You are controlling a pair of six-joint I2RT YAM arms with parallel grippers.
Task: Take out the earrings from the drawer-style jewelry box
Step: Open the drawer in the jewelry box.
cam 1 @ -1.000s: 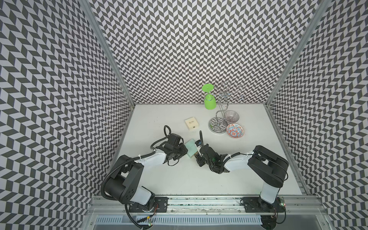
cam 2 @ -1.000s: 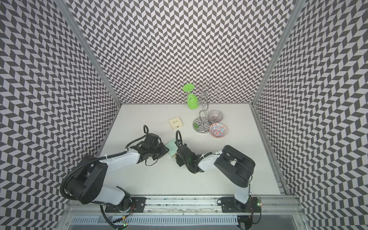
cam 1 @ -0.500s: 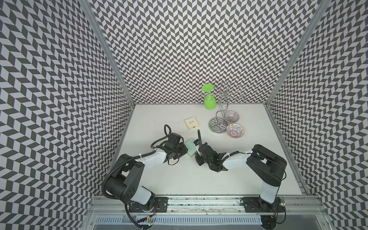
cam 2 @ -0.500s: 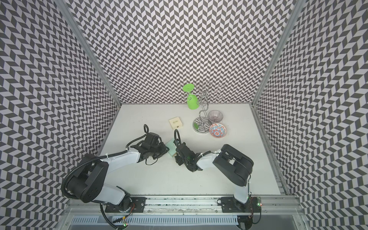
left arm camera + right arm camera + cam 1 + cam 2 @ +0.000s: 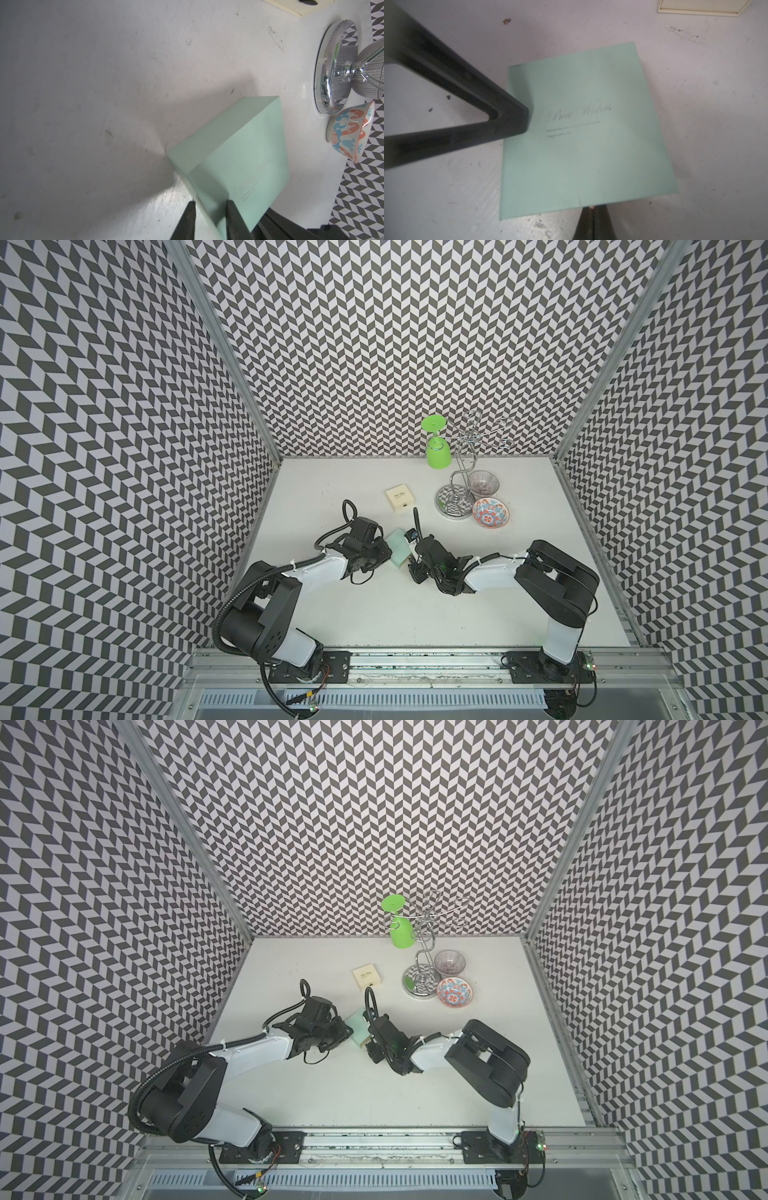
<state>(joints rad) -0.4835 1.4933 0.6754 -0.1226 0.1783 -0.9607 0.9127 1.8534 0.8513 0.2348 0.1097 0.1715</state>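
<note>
I am pinching the left side of the green box (image 5: 401,547) with my left gripper (image 5: 390,558). In the left wrist view its two fingers (image 5: 190,218) are sitting close together, with a corner of the box between them. One finger is lying over the top face and the other is just off the side.

My right gripper (image 5: 410,566) is pressing up against the near right edge of the same box. In the right wrist view its jaws are squeezed fully together at the middle of that edge. A tiny pinkish speck is showing at the tips, and I cannot tell what it is or whether I am gripping it.

The box is lying flat on the white table (image 5: 374,614), around the middle and between my two arms, with "Best Wishes" printed on top. The earrings are not showing in any view, and no drawer is showing pulled out from the box.

Farther back, a cream box (image 5: 400,498) is lying apart from the green one. To the far right, a chrome stand (image 5: 455,502) is carrying an upside-down green glass (image 5: 437,452). A grey bowl (image 5: 483,483) and a red and blue bowl (image 5: 490,513) are sitting just beside the stand's base.
</note>
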